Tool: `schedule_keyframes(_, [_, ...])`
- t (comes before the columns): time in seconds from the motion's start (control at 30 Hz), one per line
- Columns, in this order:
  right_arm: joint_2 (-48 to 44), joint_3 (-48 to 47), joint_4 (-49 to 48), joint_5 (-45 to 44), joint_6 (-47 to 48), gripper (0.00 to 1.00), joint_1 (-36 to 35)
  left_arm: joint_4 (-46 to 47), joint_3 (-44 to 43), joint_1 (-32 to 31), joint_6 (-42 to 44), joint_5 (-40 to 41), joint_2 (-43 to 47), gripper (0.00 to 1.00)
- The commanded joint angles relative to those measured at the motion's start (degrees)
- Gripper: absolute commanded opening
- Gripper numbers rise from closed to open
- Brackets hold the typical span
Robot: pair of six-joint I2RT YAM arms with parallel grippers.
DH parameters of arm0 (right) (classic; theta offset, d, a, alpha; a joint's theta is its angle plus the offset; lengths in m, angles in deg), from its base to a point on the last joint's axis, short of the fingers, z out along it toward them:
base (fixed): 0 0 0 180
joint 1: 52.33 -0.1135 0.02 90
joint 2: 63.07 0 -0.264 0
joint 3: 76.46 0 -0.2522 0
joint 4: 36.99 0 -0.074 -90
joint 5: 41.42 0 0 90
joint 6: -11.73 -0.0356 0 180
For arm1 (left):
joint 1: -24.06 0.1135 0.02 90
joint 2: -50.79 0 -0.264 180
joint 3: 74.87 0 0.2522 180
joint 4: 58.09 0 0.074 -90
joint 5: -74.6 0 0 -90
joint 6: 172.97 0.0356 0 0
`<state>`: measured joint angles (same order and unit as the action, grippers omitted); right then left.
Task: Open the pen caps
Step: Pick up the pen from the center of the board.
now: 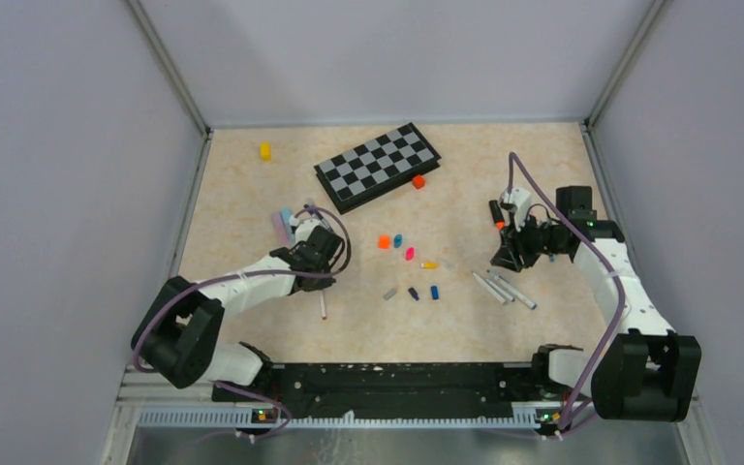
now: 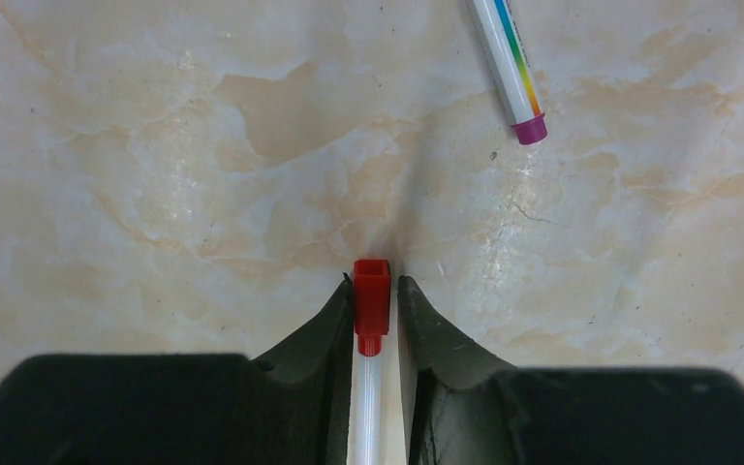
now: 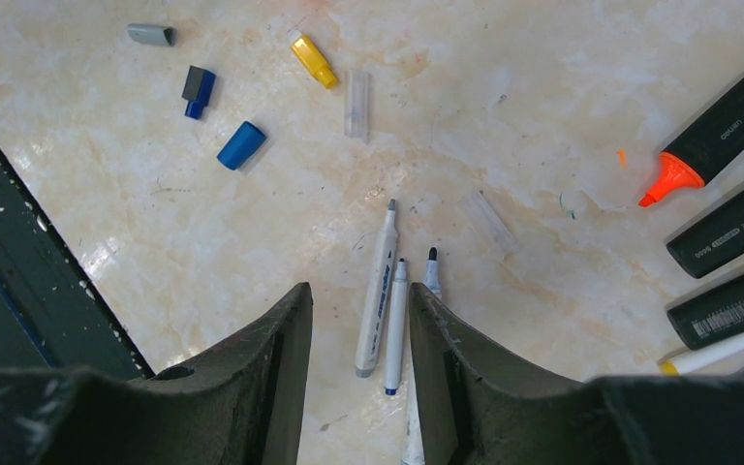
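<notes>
One red-capped pen [image 2: 369,366], not yet pinched in left pincer [image 2: 373,284], plain only wrist-side

pen [image 2: 367,412] barrel cut off, not yet gripped

The beige marbled table [image 1: 242,194] is carrying a chessboard [image 1: 377,166] near its far edge, with an orange block [image 1: 418,181] just beside it and a yellow block [image 1: 264,151] toward the far-left corner. Loose pen caps [image 1: 411,254] are lying mid-table, uncapped pens [image 1: 504,288] to their right, and a red-capped pen [image 1: 323,305] nearer the left edge.
</notes>
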<state>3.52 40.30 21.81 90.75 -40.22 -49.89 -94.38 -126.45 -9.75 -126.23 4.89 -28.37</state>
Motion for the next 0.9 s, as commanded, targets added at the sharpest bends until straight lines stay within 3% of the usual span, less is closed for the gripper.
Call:
schedule_keyframes(0.0, [0.12,-0.27,-0.21,1.59,1.33,0.41,0.29,0.68,-1.00,0.47,0.84,-1.26,-0.95,0.25])
schedule_keyframes(0.23, [0.04,-0.43,0.23,2.36,1.67,0.41,0.30,1.82,-0.92,1.06,2.14,-4.32,-1.87,0.20])
schedule_keyframes(0.37, [-0.16,-0.74,1.13,4.09,2.82,0.41,0.29,2.72,-1.11,1.11,3.43,-6.44,-1.17,0.00])
schedule_keyframes(0.57, [-0.93,-2.04,3.31,11.96,7.60,0.41,-0.21,4.22,-3.06,1.11,6.62,-8.89,5.88,0.00])
schedule_keyframes(0.67, [-2.35,-2.26,1.38,14.87,8.97,0.42,-1.67,9.19,-2.15,1.19,9.75,-15.22,11.83,0.00])
schedule_keyframes(0.77, [-3.81,-1.69,-6.51,18.30,6.00,0.76,-1.99,20.98,2.54,1.19,12.03,-24.58,18.27,0.00])
schedule_keyframes(0.87, [-1.83,-3.46,-10.78,25.80,1.38,0.86,-2.06,36.99,8.01,1.19,10.60,-30.13,22.35,0.00])
